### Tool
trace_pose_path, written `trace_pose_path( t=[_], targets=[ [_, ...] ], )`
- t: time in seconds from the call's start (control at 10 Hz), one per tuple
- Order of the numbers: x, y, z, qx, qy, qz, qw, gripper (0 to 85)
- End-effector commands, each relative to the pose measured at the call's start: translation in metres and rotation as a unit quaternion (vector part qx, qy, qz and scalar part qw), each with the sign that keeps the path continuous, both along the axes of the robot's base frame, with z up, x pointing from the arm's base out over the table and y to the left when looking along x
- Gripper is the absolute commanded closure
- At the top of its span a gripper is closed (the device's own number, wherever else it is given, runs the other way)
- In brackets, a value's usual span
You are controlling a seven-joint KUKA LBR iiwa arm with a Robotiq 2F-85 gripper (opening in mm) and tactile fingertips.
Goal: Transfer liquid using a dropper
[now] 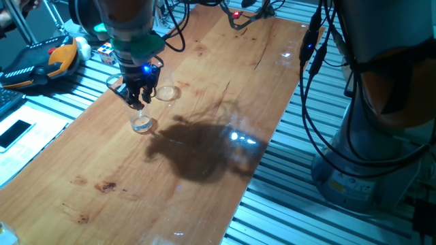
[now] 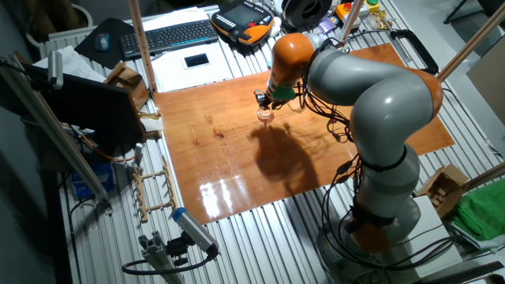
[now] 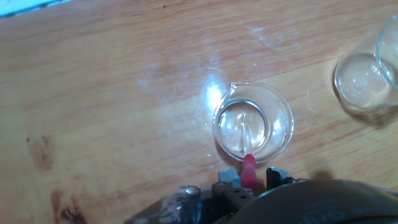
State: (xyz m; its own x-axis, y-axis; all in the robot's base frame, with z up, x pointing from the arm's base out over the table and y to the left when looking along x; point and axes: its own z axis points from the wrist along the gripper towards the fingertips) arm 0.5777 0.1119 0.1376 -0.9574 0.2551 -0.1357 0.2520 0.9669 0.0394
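Note:
In the hand view my gripper (image 3: 250, 178) is part open around the dropper's red bulb. The dropper's thin clear tube points down into the small clear glass cup (image 3: 273, 106) right below the fingers. A faint pale glint at the cup's bottom may be the liquid (image 3: 233, 130). In one fixed view the gripper (image 1: 138, 101) hangs just above the cup (image 1: 142, 124) on the wooden table. In the other fixed view the gripper (image 2: 264, 105) is over the cup (image 2: 265, 117); the dropper is too small to see there.
A second clear glass cup lies just beyond the cup, and shows at the right edge of the hand view (image 3: 364, 78). The wooden table (image 1: 204, 190) is ringed by metal slats. A keyboard (image 2: 170, 35) and a pendant (image 1: 41, 61) lie off the board.

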Motion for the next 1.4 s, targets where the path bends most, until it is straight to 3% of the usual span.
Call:
trace_pose_path(
  t=[0.0, 0.4, 1.3],
  targets=[
    [0.0003, -0.0002, -0.004, 0.002, -0.001, -0.006, 1.0, 52.0],
    [0.0007, 0.0001, -0.0072, 0.004, 0.0, -0.015, 1.0, 52.0],
    [0.0036, 0.002, -0.0112, 0.003, -0.011, -0.026, 1.0, 56.3]
  ],
)
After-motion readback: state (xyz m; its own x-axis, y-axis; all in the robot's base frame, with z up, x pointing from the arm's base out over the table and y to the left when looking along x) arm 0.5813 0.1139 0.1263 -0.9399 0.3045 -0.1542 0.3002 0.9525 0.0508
